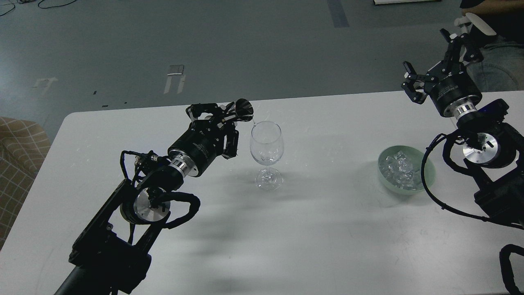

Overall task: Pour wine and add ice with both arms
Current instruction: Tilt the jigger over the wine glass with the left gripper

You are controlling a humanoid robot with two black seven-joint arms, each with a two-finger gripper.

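Both ice (400,169) and bowl (428,174) lie lower and nearer than open right gripper (436,57).

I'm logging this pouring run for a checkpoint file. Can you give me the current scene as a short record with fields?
surface: white table
glass: clear stemmed wine glass, upright, a little clear liquid poured in it
left claw: left claw shut on a small dark cup-shaped pourer, tipped at the glass rim
ice: heap of small clear ice chunks in a pale green round bowl, to the right of the glass
right claw: right claw open, empty, raised beyond the bowl
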